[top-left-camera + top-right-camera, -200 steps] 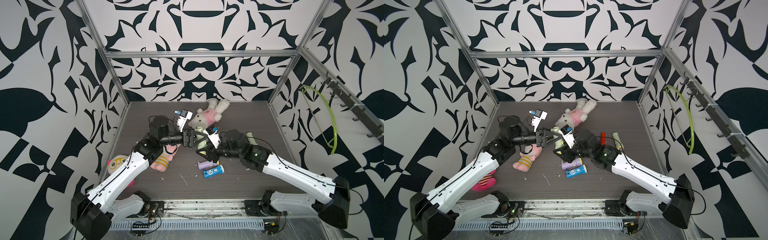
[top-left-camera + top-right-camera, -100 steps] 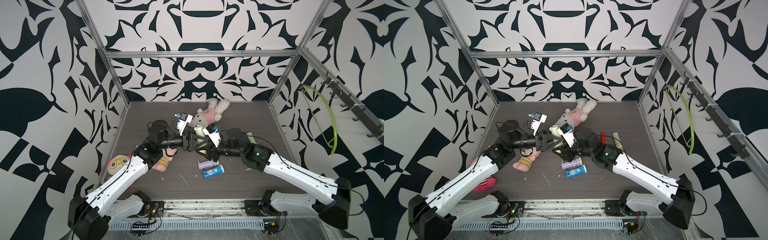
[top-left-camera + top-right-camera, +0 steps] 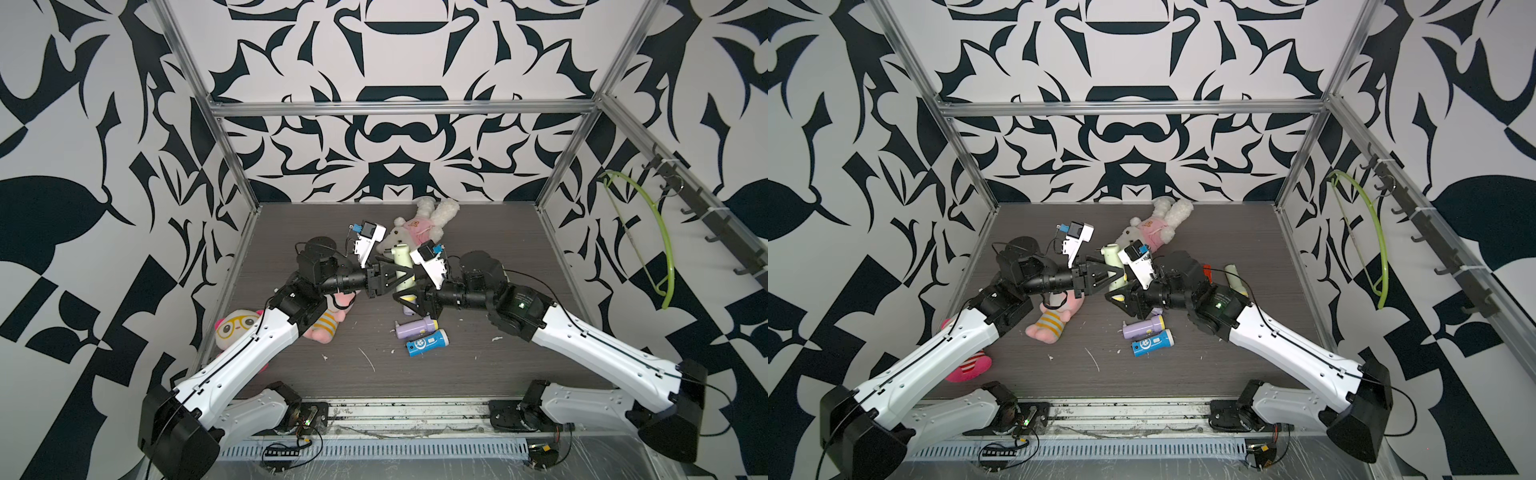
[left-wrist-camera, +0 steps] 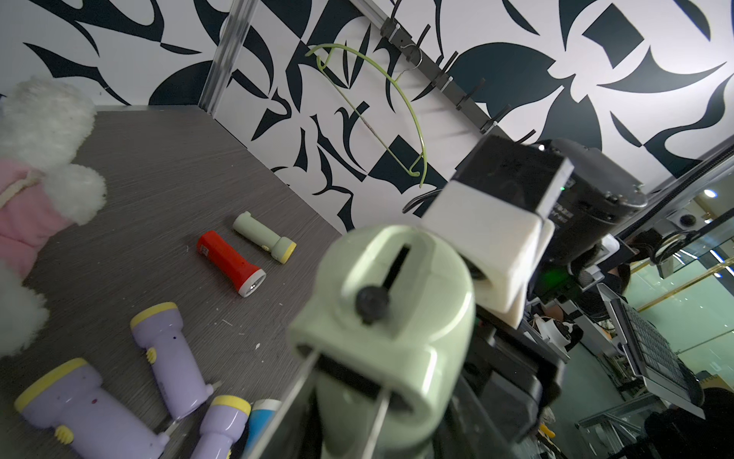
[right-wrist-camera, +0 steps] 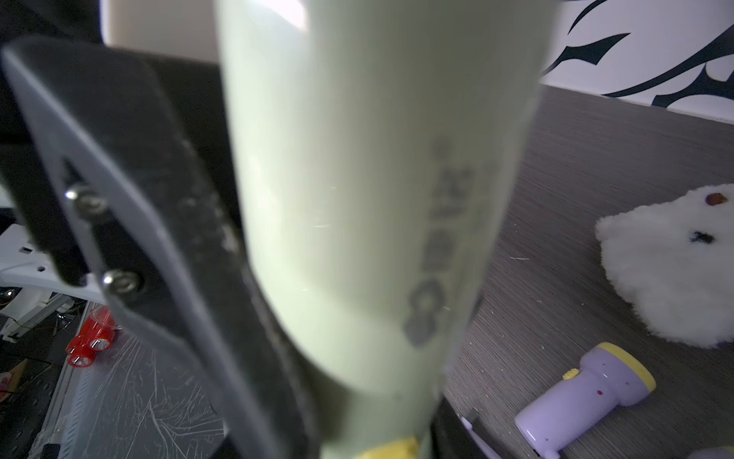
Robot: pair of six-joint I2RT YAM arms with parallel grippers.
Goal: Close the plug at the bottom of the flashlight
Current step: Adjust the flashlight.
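Left hand (image 3: 408,273) has closed on flashlight (image 3: 401,255) — right hand (image 3: 402,297) grips its body.

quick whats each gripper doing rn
left gripper: closed against the green flashlight, grip cannot be told
right gripper: closed, holding the green flashlight

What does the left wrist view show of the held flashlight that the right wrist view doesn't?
Left wrist only: the base of the pale green flashlight, plug prongs sticking out, and a red flashlight lying nearby. Right wrist only: its barrel's printed marking and yellow head rim. Both: that flashlight, a purple flashlight, the white plush.
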